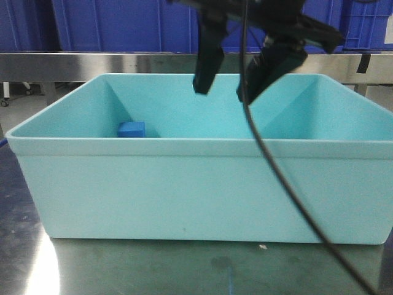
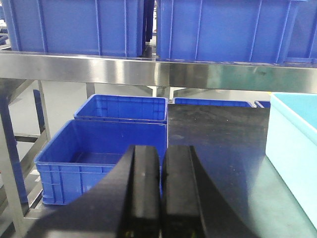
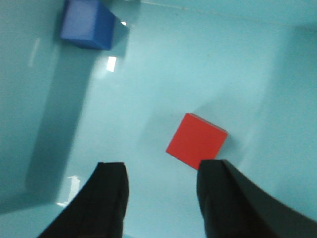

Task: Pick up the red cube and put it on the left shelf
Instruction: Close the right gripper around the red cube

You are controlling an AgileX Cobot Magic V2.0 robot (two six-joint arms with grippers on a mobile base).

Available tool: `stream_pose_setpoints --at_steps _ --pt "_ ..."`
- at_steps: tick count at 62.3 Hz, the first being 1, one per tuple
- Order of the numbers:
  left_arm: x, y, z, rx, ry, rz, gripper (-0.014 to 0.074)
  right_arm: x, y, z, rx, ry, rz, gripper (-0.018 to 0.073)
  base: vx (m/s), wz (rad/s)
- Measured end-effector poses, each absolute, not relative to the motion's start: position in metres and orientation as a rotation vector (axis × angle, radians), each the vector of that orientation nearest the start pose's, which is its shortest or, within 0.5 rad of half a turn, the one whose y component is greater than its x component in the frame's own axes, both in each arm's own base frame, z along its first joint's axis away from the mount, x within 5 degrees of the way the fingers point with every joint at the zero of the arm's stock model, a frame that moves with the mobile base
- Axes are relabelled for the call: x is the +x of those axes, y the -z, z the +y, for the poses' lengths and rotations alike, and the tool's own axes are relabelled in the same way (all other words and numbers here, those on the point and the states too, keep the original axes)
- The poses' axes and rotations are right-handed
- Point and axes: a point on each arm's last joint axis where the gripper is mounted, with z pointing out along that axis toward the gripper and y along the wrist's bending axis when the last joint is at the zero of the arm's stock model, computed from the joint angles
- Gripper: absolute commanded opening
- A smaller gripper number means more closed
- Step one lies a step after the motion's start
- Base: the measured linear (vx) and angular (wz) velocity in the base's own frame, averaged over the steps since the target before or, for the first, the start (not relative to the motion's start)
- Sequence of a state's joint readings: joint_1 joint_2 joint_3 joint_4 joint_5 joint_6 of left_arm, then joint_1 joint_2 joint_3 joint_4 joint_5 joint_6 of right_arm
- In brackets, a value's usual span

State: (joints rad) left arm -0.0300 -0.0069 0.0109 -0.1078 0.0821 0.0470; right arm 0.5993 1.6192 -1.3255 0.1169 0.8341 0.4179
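Right wrist-mounted view: the red cube lies on the floor of the teal bin, right of frame centre, just above the fingertips of the right hand. This hand is released, with its fingers spread and nothing between them. A blue cube sits at the upper left. The left hand is clenched, empty fingers pressed together, over the dark table.

- Right gripper: jaws spread wide, tips pointing down, arm coming in from the upper right, tilted.
- Right wrist view: two black fingers well apart, roughly parallel.
- Left gripper: jaws pressed together, fingers side by side and touching, pointing about level forward.
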Motion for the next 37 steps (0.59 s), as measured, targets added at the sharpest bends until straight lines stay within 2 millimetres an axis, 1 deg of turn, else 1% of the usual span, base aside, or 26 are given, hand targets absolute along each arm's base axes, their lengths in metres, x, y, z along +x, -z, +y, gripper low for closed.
stream_pose_setpoints --at_steps 10,24,37 --pt "0.056 -0.202 -0.003 -0.017 0.078 1.57 0.0102 0.288 -0.286 0.201 -0.137 -0.4 2.708 0.0443 0.0 0.0" --pt "0.056 -0.202 -0.003 -0.017 0.078 1.57 0.0102 0.293 -0.276 0.203 -0.134 -0.367 2.722 0.0552 0.0 0.0" --pt "0.056 -0.202 -0.003 -0.017 0.078 1.57 0.0102 0.295 -0.274 0.203 -0.124 -0.368 2.717 0.0557 0.0 0.0"
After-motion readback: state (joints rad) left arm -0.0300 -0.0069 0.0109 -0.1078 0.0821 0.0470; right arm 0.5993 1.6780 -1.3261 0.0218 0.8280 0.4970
